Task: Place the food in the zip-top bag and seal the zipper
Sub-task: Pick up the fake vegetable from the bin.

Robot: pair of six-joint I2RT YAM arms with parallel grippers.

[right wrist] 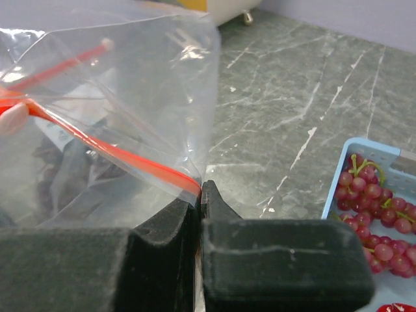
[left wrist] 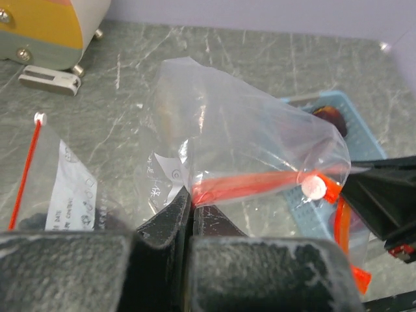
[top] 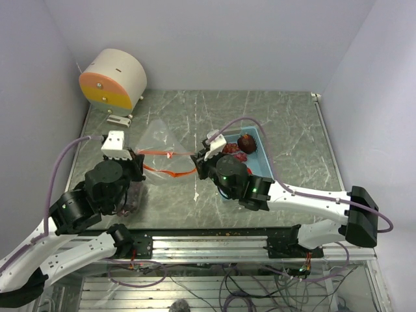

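1. I have the left hand (top: 138,162) clamped fully closed on the left end of the zipper (top: 170,171). In the left wrist view its fingers (left wrist: 166,221) pinch exactly where the orange-red strip begins.
2. The right hand (top: 197,162) is clamped tight too, on the opposite end of the strip. In the right wrist view the strip runs straight in between its fingertips.
3. The zip-top bag (top: 158,140) is strung between the two hands, lifted over the desk (top: 292,123) left of centre. Its crinkled body points toward the back wall.
4. In the top view I see two orange strands, one nearly straight and one sagging below it. The mouth looks parted, but I can't tell how far.
5. A white slider tab (left wrist: 315,188) sits on the strip about midway between the hands.
6. The food isn't in the bag as far as I can see. The grape cluster (right wrist: 370,188) and the round red fruit (top: 247,143) lie in the light blue tray (top: 265,156), just right of the right hand.
7. Dark shapes show through the plastic in the right wrist view. I can't tell whether they are inside the bag or behind it.
8. A second clear bag (left wrist: 65,172) with a red strip and a printed label lies on the desk beside the left hand.
9. A cream drum with an orange face (top: 114,81) stands at the back-left corner.
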